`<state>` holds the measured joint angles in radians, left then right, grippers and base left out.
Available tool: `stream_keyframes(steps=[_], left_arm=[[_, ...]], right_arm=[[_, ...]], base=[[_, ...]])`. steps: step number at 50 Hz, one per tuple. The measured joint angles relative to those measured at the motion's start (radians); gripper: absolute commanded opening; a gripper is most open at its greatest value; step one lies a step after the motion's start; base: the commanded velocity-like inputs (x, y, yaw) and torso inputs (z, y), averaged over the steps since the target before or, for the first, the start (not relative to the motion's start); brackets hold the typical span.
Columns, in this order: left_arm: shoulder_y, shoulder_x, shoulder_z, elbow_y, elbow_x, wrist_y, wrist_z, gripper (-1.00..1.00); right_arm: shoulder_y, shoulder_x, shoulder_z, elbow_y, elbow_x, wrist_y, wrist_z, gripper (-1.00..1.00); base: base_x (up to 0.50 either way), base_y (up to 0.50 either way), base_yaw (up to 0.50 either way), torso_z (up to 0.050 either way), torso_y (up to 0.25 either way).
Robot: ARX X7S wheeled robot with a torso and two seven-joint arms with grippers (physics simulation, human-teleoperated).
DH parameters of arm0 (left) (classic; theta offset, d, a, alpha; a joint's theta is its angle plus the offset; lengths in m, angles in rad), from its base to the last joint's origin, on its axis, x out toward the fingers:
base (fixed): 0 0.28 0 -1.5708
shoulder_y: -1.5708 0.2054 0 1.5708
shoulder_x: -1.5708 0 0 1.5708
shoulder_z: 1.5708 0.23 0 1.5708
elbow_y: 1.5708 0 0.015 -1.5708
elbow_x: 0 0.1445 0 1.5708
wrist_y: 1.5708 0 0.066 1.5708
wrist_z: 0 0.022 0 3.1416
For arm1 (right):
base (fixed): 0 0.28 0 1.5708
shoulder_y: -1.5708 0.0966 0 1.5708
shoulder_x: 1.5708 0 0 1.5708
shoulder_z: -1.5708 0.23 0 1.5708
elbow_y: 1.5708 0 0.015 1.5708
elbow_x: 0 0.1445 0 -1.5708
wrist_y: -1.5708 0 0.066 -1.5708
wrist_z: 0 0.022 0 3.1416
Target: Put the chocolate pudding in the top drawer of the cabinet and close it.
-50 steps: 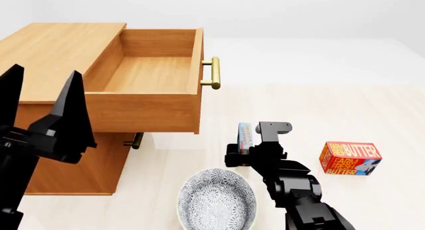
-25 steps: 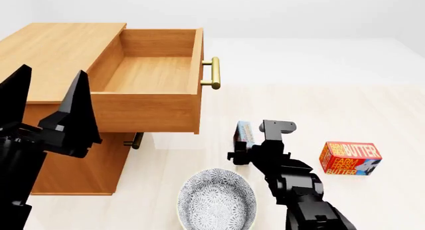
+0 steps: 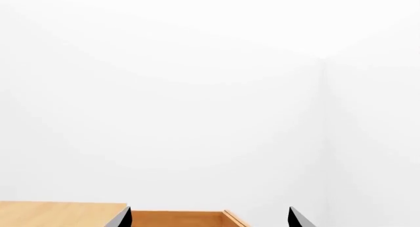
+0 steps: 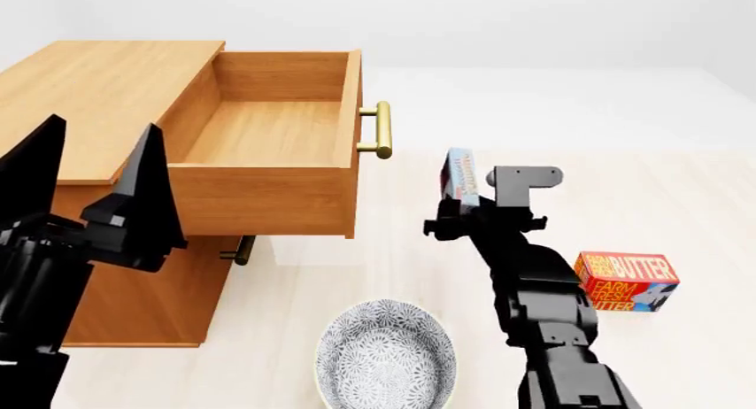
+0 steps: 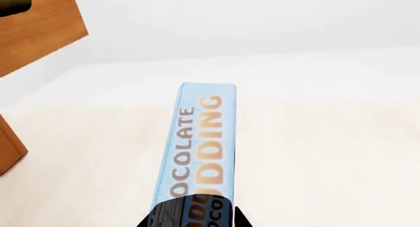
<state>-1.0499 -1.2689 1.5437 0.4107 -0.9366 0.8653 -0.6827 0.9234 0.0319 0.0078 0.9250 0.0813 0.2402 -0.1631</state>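
My right gripper [image 4: 463, 216] is shut on the chocolate pudding [image 4: 459, 177], a thin carton held upright in the air to the right of the top drawer's brass handle [image 4: 381, 129]. In the right wrist view the pudding's light blue edge [image 5: 200, 138] runs out from between my fingers [image 5: 243, 220]. The top drawer [image 4: 266, 135] of the honey-brown cabinet [image 4: 95, 90] stands pulled out and empty. My left gripper [image 4: 88, 183] is open and empty, raised in front of the cabinet's left side; its fingertips [image 3: 123, 220] show at the edge of the left wrist view.
A patterned grey bowl [image 4: 387, 356] sits on the pale floor in front of the cabinet. An orange-red Farm Fresh Butter box [image 4: 626, 281] lies to the right of my right arm. The lower drawer's brass handle [image 4: 243, 250] shows under the open drawer.
My right gripper has lifted the chocolate pudding off the floor and carried it up and away, to the height of the top drawer's handle. The left gripper has risen slightly.
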Motion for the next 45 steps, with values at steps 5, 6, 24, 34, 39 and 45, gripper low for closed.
stream_keyframes(steps=[5,6,24,34,39,45], left_arm=[[0.005,0.000,-0.002,-0.002,0.002,0.004,0.001,1.00],[0.006,0.001,-0.003,-0.004,0.002,0.005,0.001,1.00],[0.029,-0.007,-0.010,-0.005,0.008,0.025,0.002,1.00],[0.044,-0.019,-0.014,0.001,0.013,0.039,0.000,1.00],[0.054,-0.036,-0.014,0.017,0.020,0.047,-0.005,1.00],[0.064,-0.054,-0.015,0.032,0.024,0.056,-0.009,1.00]], right_arm=[[-0.042,0.011,-0.002,-0.183,0.008,0.066,0.003,-1.00],[-0.049,0.013,-0.002,-0.219,0.011,0.079,0.004,-1.00],[-0.109,0.041,-0.027,-0.694,0.059,0.250,0.011,-1.00],[-0.104,0.044,-0.058,-0.820,0.084,0.283,0.008,-1.00],[-0.091,0.042,-0.077,-0.859,0.098,0.289,0.001,-1.00],[-0.074,0.034,-0.102,-0.887,0.118,0.287,-0.011,-1.00]], base=[[0.00,0.00,0.00,0.000,0.000],[0.00,0.00,0.00,0.000,0.000],[0.00,0.00,0.00,0.000,0.000],[0.00,0.00,0.00,0.000,0.000],[0.00,0.00,0.00,0.000,0.000],[0.00,0.00,0.00,0.000,0.000]])
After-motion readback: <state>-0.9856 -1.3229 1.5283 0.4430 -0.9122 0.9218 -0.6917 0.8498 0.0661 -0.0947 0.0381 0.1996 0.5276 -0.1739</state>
